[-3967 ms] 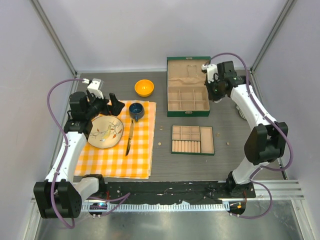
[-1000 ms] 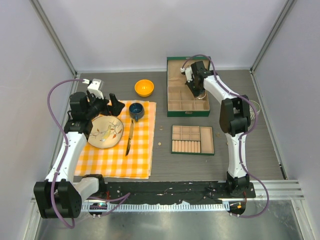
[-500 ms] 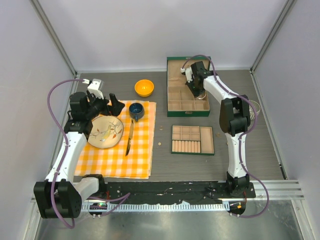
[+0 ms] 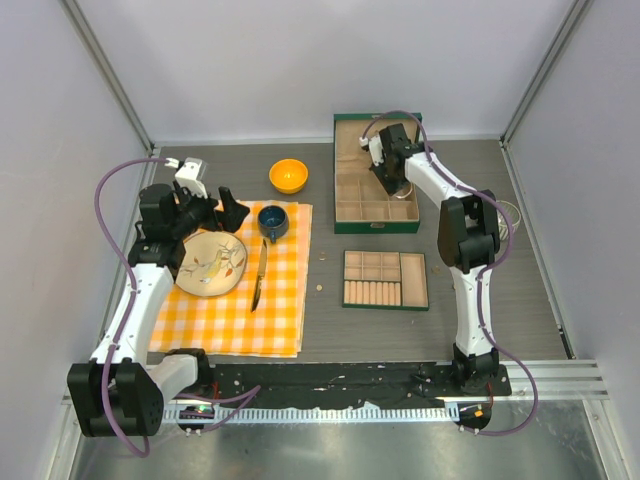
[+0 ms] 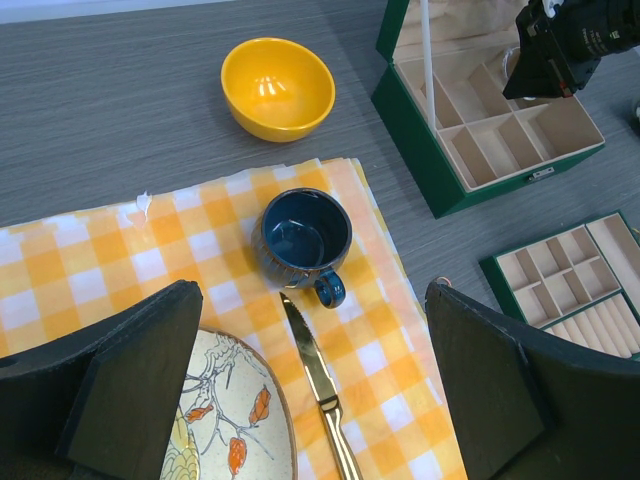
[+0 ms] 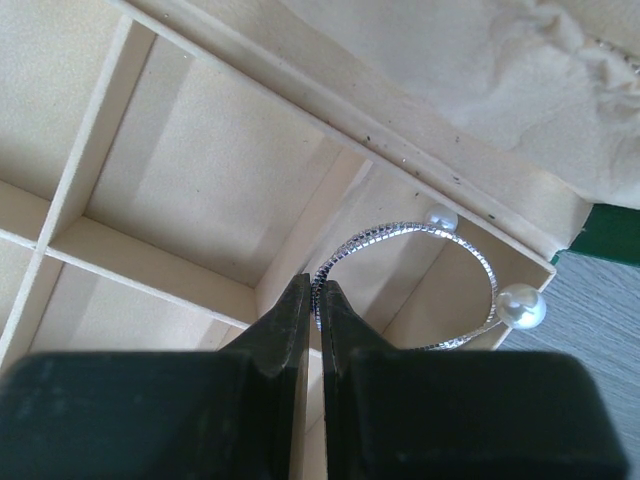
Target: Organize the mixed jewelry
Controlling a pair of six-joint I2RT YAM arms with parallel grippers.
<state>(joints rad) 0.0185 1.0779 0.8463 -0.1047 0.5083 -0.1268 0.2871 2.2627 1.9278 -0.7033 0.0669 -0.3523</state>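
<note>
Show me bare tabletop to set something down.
Free: the strip between the compartment tray and the near edge of the table; the far patch left of the orange bowl. Crowded: the far end of the checked cloth: plate, cup, knife.

Bright, even light, soft shadows, glare inside the yellow bowl (image 5: 278, 88).

The right gripper (image 6: 316, 300) sits deep in a corner pocket of the green jewelry box (image 4: 376, 228). Thin walls stand close on both sides, and the wire bracelet (image 6: 390, 230) fills most of that pocket. The lid (image 4: 355, 140) stands up behind. Bare table (image 4: 325, 325) lies open between the checked cloth (image 4: 225, 320) and the tray (image 4: 414, 280).
</note>
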